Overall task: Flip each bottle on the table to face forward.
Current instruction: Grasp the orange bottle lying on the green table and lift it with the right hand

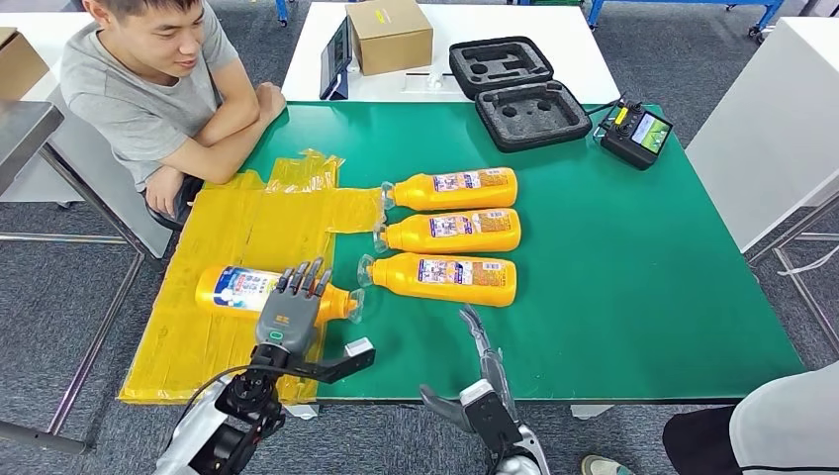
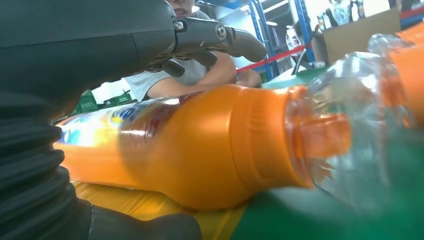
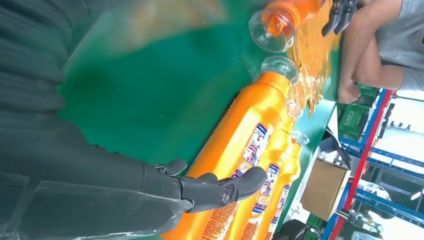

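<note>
Head view, bottles: three orange bottles [image 1: 450,235] lie in a row on the green surface [image 1: 633,287], caps left; a fourth bottle [image 1: 242,290] lies on yellow plastic sheet [image 1: 247,233].
Head view, left robot hand [image 1: 290,305]: fingers spread over the fourth bottle.
Head view, right robot hand [image 1: 482,371]: released, near the row.
Left wrist view: fourth bottle [image 2: 200,145] under fingers [image 2: 220,37].
Right wrist view: fingers [image 3: 220,187] apart beside the nearest bottle [image 3: 245,155].
</note>
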